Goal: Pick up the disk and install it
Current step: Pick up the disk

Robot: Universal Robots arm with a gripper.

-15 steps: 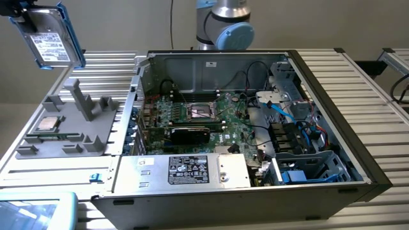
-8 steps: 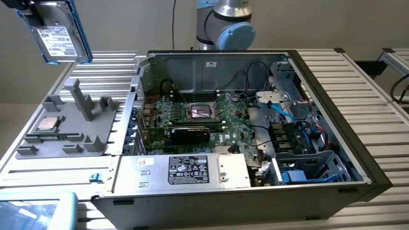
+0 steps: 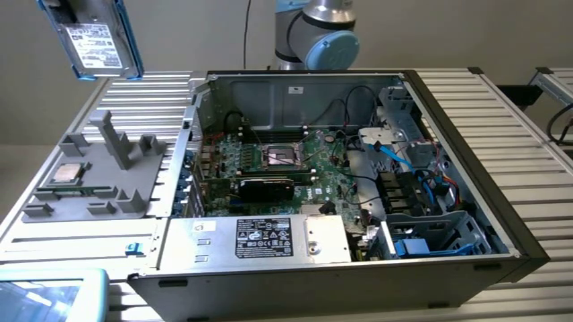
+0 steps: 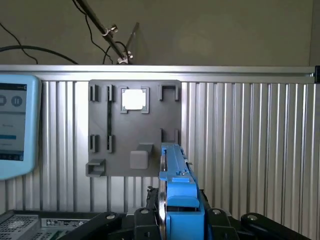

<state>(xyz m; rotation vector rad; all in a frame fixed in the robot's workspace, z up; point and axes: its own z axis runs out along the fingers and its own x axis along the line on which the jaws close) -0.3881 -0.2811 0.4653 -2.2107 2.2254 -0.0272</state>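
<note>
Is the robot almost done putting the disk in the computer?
About halfway. Done: the disk is picked up, in the air over the slatted table. In hand: the gripper is shut on its blue-railed edges. Left: installing it, since it hangs outside the open computer case.

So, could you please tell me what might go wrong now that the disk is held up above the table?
The disk hangs high in the jaws, so a slip could drop it onto or beside the grey fixture, which holds a chip. Loose blue cables lie close to the drive cage inside the open case, so the disk might snag them on the way in.
</note>
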